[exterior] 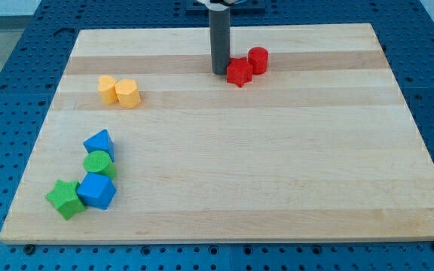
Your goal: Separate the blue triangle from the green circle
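Note:
The blue triangle [99, 143] lies at the view's lower left, touching the green circle [98, 164] just below it. A blue cube [96, 190] sits under the circle, and a green star [65, 199] lies to its left. My tip [219, 72] stands near the view's top centre, right beside a red star [238, 72], far from the blue triangle and green circle.
A red cylinder [258, 59] sits right of the red star. Two yellow blocks [108, 88] [128, 93] lie together at the upper left. The wooden board [277, 165] rests on a blue pegboard table.

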`<state>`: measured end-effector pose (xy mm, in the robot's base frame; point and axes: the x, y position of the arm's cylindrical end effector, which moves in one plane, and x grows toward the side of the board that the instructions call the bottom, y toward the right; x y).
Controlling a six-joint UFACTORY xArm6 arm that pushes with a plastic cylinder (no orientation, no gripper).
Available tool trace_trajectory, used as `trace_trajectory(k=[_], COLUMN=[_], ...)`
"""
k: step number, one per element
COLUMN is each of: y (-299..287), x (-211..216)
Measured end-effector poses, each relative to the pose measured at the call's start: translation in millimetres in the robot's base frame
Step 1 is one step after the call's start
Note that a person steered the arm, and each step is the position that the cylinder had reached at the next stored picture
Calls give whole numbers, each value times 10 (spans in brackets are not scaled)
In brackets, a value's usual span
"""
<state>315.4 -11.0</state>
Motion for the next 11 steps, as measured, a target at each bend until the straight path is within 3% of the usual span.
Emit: trace_trajectory(k=[1,2,3,6,7,11], y=[-3,-4,-407,-2302,-2268,-703], x=[179,782,1069,1323,1668,1857])
